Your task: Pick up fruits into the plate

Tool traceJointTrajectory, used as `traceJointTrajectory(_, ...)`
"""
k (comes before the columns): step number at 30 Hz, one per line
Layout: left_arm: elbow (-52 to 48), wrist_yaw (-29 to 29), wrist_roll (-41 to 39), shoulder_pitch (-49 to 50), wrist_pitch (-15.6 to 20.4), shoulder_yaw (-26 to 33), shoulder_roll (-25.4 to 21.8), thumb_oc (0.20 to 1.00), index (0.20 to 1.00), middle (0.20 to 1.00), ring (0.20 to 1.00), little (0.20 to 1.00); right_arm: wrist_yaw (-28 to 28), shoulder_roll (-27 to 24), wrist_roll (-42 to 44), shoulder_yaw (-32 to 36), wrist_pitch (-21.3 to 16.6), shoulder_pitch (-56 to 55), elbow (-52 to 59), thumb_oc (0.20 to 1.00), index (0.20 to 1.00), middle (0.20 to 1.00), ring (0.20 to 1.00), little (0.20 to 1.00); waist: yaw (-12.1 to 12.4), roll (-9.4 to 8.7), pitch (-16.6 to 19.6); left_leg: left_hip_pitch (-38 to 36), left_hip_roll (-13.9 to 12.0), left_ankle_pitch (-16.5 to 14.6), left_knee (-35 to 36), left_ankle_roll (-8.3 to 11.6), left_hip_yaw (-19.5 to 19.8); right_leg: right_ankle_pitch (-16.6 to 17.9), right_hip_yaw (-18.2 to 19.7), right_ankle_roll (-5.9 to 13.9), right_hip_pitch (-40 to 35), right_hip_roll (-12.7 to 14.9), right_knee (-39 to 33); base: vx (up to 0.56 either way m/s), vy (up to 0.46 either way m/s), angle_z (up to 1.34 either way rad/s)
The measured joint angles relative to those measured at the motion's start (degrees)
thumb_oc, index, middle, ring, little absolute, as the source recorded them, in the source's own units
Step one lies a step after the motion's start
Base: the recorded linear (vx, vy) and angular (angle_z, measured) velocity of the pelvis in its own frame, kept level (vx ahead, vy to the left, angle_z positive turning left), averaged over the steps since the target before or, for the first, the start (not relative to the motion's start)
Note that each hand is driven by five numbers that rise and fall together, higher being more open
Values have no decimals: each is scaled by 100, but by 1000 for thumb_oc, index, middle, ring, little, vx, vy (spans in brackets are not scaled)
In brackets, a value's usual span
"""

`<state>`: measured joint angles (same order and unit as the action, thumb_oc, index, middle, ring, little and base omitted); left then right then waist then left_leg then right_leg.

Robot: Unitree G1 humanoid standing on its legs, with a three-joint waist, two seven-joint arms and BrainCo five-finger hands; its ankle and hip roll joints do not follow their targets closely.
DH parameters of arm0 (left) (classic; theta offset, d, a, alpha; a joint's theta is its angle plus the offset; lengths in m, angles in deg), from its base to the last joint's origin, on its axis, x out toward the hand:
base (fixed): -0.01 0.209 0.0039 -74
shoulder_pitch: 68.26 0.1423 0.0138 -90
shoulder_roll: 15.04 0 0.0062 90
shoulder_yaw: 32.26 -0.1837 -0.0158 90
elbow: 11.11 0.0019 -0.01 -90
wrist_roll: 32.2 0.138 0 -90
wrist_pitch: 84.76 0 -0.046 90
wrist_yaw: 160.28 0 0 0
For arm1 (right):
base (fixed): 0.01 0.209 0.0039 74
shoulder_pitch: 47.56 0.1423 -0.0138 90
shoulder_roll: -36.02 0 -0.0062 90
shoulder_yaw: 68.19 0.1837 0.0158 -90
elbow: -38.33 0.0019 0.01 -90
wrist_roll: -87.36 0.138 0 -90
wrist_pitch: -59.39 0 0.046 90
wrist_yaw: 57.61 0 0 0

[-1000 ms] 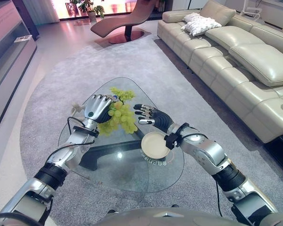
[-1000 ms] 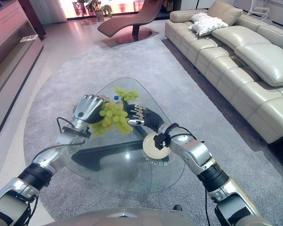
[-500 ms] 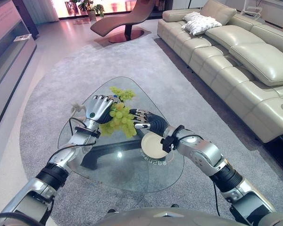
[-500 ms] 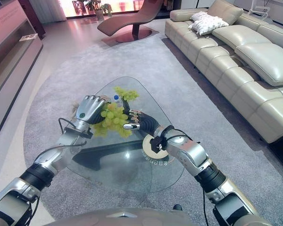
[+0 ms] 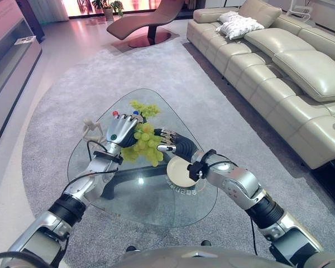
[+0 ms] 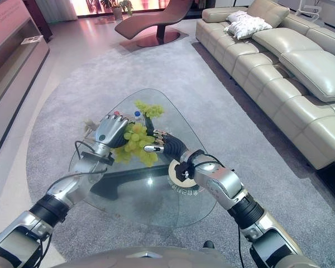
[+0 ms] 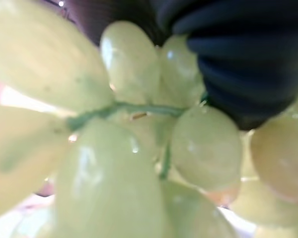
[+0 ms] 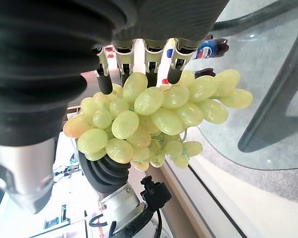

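The left hand (image 5: 121,129) has its fingers curled round a bunch of green grapes (image 5: 145,145), which hangs off the glass desk (image 5: 128,195) toward its far side. The right hand (image 5: 173,144) reaches in from the other side, and in its wrist view its fingers (image 8: 134,54) are straight, their dark tips resting against the top of the bunch. A cream plate (image 5: 181,172) sits on the desk just beside the right wrist (nothing lies on it), near the grapes but not under them. A 2nd, smaller grape bunch (image 5: 144,108) lies farther back on the glass. The left wrist view gives pale grapes (image 7: 139,148) pressed right up to the lens with a thin green stem among them. The right wrist view shows the whole bunch (image 8: 154,116) in the air, with the left arm's dark ribbed cover below it and the glass edge past it.
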<state>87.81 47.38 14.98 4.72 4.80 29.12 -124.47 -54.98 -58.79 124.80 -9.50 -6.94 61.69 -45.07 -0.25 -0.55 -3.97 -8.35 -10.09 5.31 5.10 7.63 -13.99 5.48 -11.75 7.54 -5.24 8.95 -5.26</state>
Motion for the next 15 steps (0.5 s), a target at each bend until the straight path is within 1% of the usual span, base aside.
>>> traceJointTrajectory(1,-98,-36,-15,0,-78,-14,33,200,200,200,200,200,-85,5,87,1,-10,0,0,1000,1000,1000,1000,1000,0,-13,-16,-2,-2,-2,1,1,-2,0,-2,0,-3,1,-2,0,0,0)
traceJointTrajectory(6,-271,-151,-126,-4,-180,-38,127,200,200,200,200,200,-255,18,193,5,-34,1,0,1000,1000,1000,1000,1000,0,-42,-47,-2,-1,-1,-1,1,-3,0,-2,0,-1,0,1,0,0,0)
traceJointTrajectory(12,-367,-236,-231,-7,-238,-38,240,200,200,200,200,200,-397,84,200,0,-38,9,-4,1000,1000,1000,1000,1000,5,-43,-47,-5,-2,-2,0,1,-1,0,-6,0,-6,-1,0,-6,-4,0)
traceJointTrajectory(13,-367,-240,-231,-16,-248,-41,244,200,200,200,200,200,-405,86,202,0,-38,12,-4,887,887,887,887,887,5,-43,-47,-4,-3,-1,0,1,-1,0,-6,0,-5,-1,1,0,0,0)
traceJointTrajectory(14,-368,-250,-235,-51,-301,-53,264,200,200,200,200,200,-411,93,202,-3,-38,14,-4,511,511,511,511,511,8,-44,-47,-4,-2,-1,0,1,0,0,-8,0,-7,-1,1,0,0,0)
traceJointTrajectory(15,-372,-253,-281,-89,-313,-75,274,200,200,200,200,200,-461,97,201,5,-38,32,-26,200,200,200,200,200,11,-45,-47,-3,-3,-2,1,1,1,0,-9,0,-7,0,0,-38,-16,0)
